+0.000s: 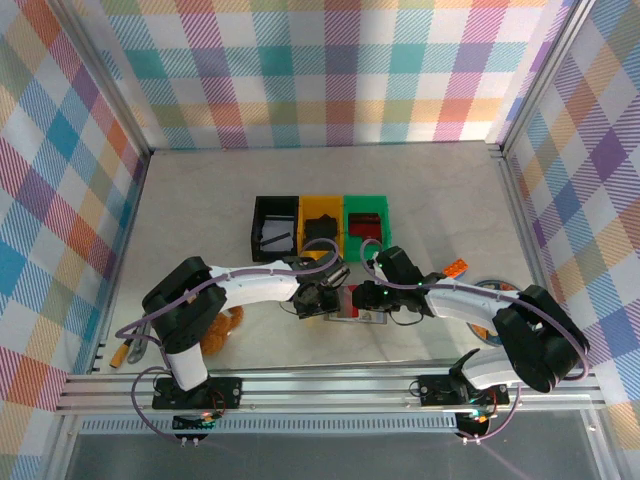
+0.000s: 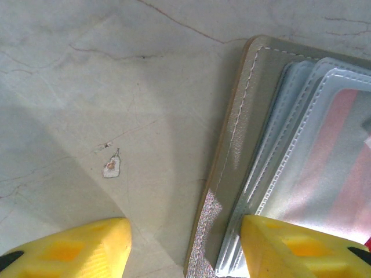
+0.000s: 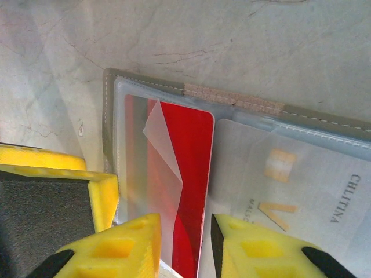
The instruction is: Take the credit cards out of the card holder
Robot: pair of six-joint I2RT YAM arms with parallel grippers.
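Note:
The grey card holder [image 1: 362, 306] lies open on the table between my two grippers. A red credit card [image 3: 194, 174] sits in the card holder's [image 3: 139, 81] left panel, partly under a clear sleeve with a folded flap. A pale credit card [image 3: 290, 191] with a gold chip lies in the right panel. My right gripper [image 3: 186, 249] hangs just above the red card, jaws narrowly apart, nothing pinched. My left gripper [image 2: 185, 249] is open and straddles the card holder's [image 2: 232, 150] edge. One yellow finger [image 2: 301, 249] rests on the clear sleeves, the other on the table.
Black [image 1: 275, 228], yellow [image 1: 320, 225] and green [image 1: 367, 222] bins stand in a row just behind the holder. An orange item [image 1: 456, 267] lies to the right. A brown object [image 1: 222, 330] sits under the left arm. The left gripper's finger [image 3: 58, 185] presses beside the red card.

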